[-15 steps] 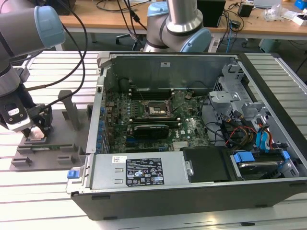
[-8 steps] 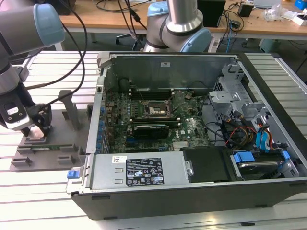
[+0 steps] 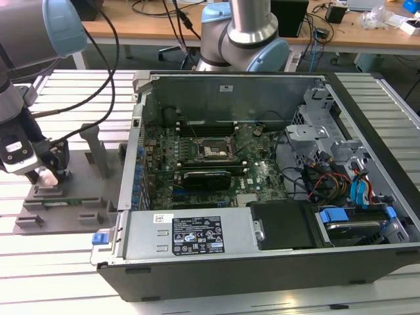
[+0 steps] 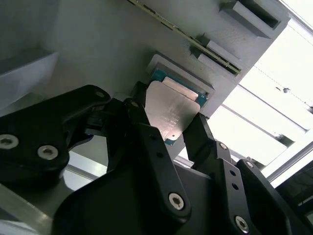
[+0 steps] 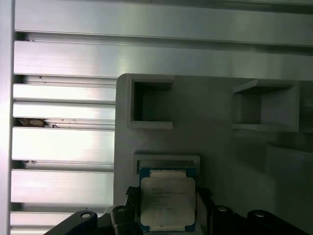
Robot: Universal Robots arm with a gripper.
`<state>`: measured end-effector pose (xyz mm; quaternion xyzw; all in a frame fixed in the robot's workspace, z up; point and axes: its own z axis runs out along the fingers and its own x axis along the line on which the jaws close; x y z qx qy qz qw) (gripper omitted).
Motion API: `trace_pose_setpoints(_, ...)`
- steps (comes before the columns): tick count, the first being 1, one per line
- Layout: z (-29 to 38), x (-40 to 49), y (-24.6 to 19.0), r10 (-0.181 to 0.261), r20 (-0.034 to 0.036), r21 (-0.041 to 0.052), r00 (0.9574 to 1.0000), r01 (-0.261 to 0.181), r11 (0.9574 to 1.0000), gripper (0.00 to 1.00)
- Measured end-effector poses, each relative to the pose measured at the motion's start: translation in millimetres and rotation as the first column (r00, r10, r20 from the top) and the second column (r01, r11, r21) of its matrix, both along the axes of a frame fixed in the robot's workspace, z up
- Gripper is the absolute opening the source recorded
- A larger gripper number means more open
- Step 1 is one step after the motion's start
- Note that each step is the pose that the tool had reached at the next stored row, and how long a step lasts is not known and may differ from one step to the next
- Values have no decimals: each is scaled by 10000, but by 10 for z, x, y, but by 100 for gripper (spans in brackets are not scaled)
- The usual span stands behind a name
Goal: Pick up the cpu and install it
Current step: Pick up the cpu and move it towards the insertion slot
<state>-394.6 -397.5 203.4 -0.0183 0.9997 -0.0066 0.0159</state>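
One arm: it enters at the exterior view's upper left, a grey joint with a pale blue cap (image 3: 60, 26) uppermost, and reaches down steeply with the wrist pointing at the table.
Gripper: the gripper (image 3: 47, 180) sits low on the grey fixture plate (image 3: 65, 213), well apart from the open computer case (image 3: 262, 269), on the exterior view's left.
Pincer state: the black fingers (image 4: 142, 125) are closed in on two opposite edges of the cpu (image 4: 171, 112) and look clamped on it; both wrist views show a finger tight against each side.
Cpu: it lies flat with its silvery top facing up, between the fingers, at a pale raised seat on the fixture plate (image 5: 220, 147); in the first wrist view the cpu (image 5: 167, 198) has its far edge just at the seat's back wall.
Fixture plate: grey, with upright posts and open box-shaped pockets (image 5: 149, 103) beyond the cpu.
Table: ribbed aluminium slats (image 3: 79, 85) run under the plate and the case.
Case: it lies on its side with the green board exposed, and the dark square socket (image 3: 211, 151) sits near the board's middle, above a long black card (image 3: 207, 178).
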Motion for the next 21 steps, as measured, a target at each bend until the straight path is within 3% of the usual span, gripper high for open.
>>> trace_pose_setpoints(13,116,1,0,1,1,1,10000,-1,10000,55)
trace_pose_setpoints(21,232,0,1,1,0,0,10000,-1,10000,55)
